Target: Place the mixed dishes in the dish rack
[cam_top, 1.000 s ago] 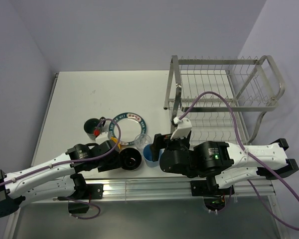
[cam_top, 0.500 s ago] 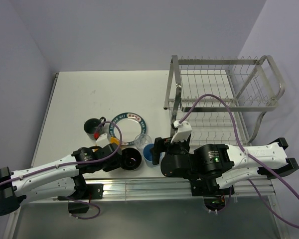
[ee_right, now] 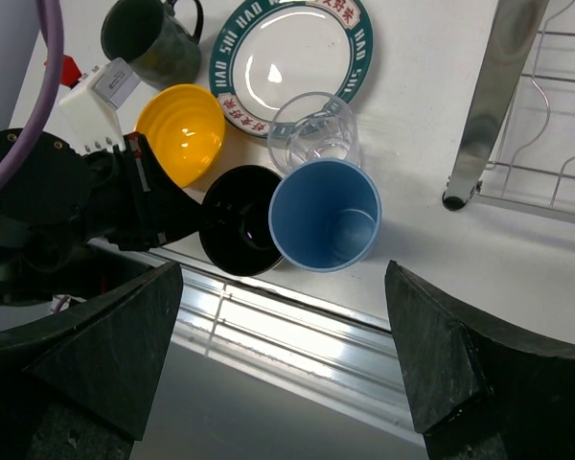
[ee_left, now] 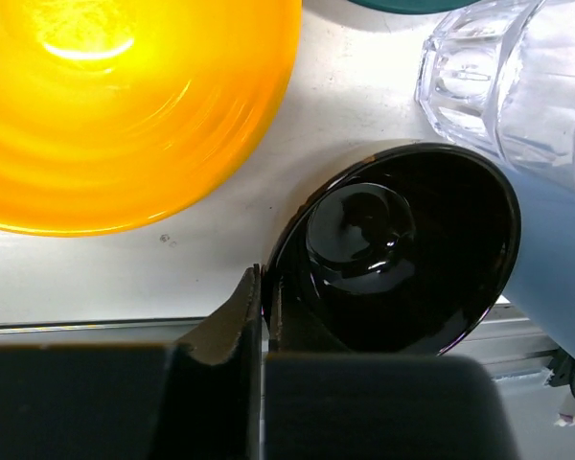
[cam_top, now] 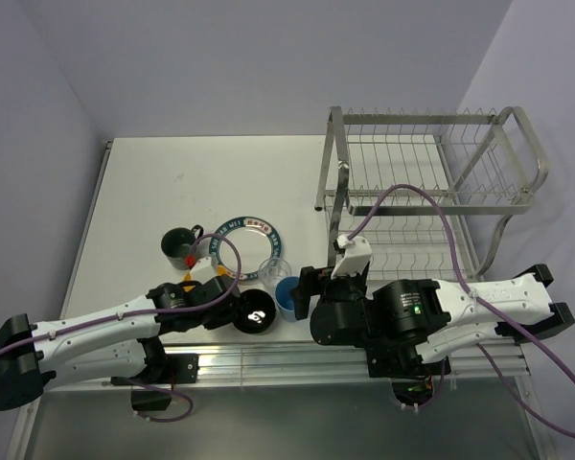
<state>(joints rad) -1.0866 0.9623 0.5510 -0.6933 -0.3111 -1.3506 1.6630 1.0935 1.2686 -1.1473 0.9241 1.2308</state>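
The left tool (ee_left: 264,287) pinches the near rim of the black bowl (ee_left: 402,259), one finger inside and one outside, probably because the thin wall is the only grip on offer. The bowl sits mouth-up, its axis vertical, at the near edge of the desk (cam_top: 172,182), just beside the light blue tumbler (ee_right: 326,216). The right tool (ee_right: 283,273) hangs spread above that upright tumbler.
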